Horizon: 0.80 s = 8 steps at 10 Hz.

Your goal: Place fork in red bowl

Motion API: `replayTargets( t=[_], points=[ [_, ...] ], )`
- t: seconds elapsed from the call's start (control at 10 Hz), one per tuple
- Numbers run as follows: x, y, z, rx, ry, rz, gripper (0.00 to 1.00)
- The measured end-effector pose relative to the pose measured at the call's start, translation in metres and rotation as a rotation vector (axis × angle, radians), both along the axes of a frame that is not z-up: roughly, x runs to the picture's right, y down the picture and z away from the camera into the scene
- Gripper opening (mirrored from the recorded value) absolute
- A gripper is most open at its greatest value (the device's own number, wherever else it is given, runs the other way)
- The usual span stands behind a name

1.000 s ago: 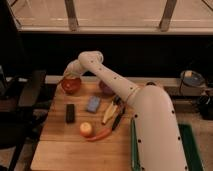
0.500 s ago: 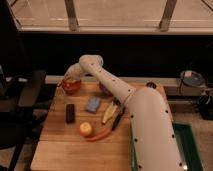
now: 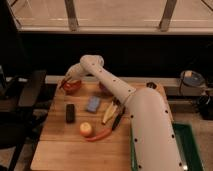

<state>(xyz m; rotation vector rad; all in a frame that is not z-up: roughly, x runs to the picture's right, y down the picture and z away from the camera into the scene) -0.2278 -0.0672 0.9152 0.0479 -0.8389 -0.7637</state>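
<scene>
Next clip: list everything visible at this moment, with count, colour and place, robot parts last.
Red bowl: 1, orange-red, far left of the table, under the gripper.
Fork: 1, thin and dark brownish, slanting at the bowl's left rim by the gripper; hard to make out.
Purple bowl: 1, dark, far middle, mostly hidden behind the arm.
Black block: 1, left of centre.
Blue sponge: 1, centre.
Banana: 1, yellow, right of the sponge.
Black-handled utensil: 1, beside the banana.
Round fruit: 1, yellow-orange, near middle.
Chili pepper: 1, red-orange, beside the fruit.
Table: 1, wooden.
Green bin: 1, lower right.
Arm: 1, white, reaching from the right.
Gripper: 1, at the red bowl.
</scene>
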Motion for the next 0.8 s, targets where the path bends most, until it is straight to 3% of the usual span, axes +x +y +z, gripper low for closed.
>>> replayTargets(
  t=[0.3, 0.8],
  points=[
    [0.003, -0.004, -0.008, 0.018, -0.004, 0.004, 0.79],
    [0.024, -0.028, -0.054, 0.115, 0.006, 0.037, 0.79]
  ],
)
